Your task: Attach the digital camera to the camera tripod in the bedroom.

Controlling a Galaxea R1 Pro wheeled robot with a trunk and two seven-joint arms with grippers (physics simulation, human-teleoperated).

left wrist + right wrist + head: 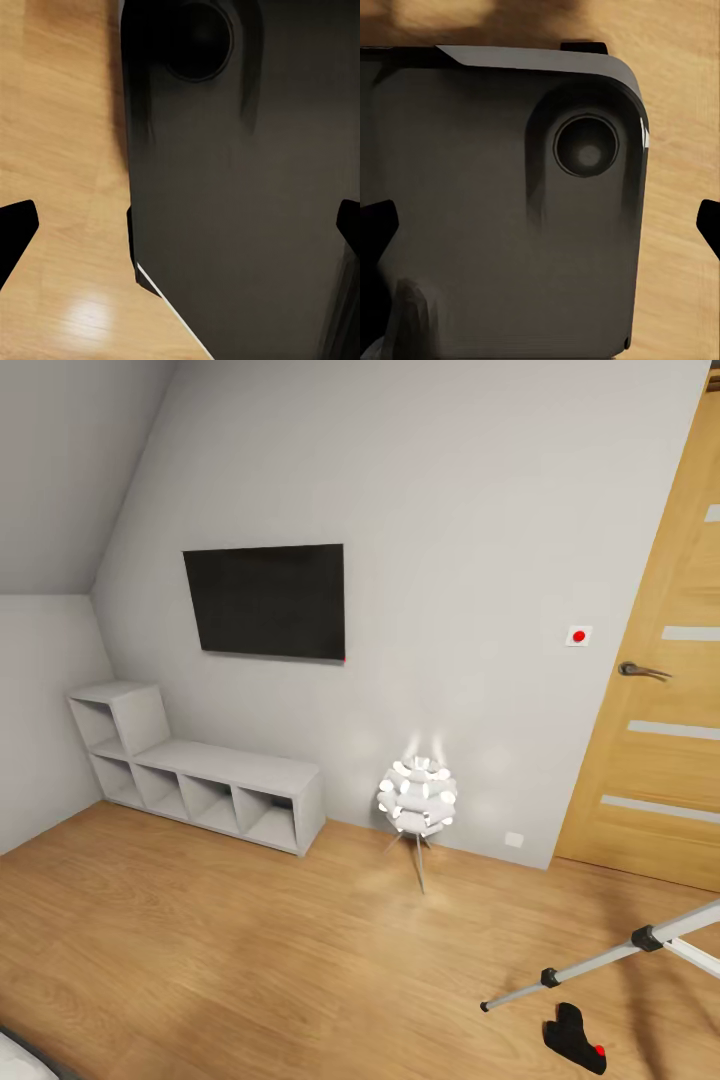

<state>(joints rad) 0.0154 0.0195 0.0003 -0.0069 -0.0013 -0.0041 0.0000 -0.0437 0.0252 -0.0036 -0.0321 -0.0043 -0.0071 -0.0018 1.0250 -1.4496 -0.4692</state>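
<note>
Across the head view, the light grey wall (470, 510) takes up most of the scene, meeting a light wooden plank floor (230, 960). At the right edge stands an oak door (670, 690) with frosted stripes and a dark lever handle (640, 671). A black wall-mounted screen (266, 601) hangs on the wall, blank, with no readable writing. Below it, grey cube shelves (200, 780) sit against the wall, with a taller stack at the left end. A white ball lamp (417, 796) on thin legs stands on the floor between the shelves and the door, lit. The camera tripod (620, 950) stands on the floor at the lower right, with silver telescoping legs and black joints partly cut off by the frame edge. The digital camera (575, 1040) lies on the floor just beside the end of one tripod leg, apart from it, red button visible. A small white wall plate with a red dot (578, 636) sits beside the door; a white outlet plate (515, 839) sits low on the wall. No brand marks or labels are legible. In the left wrist view, the left gripper (180, 225) has its fingertips (19, 225) spread wide at both frame edges above a dark robot body panel (247, 210). In the right wrist view, the right gripper (540, 225) likewise stands spread with nothing between its jaws, over a dark panel with a round recess (585, 146).
</note>
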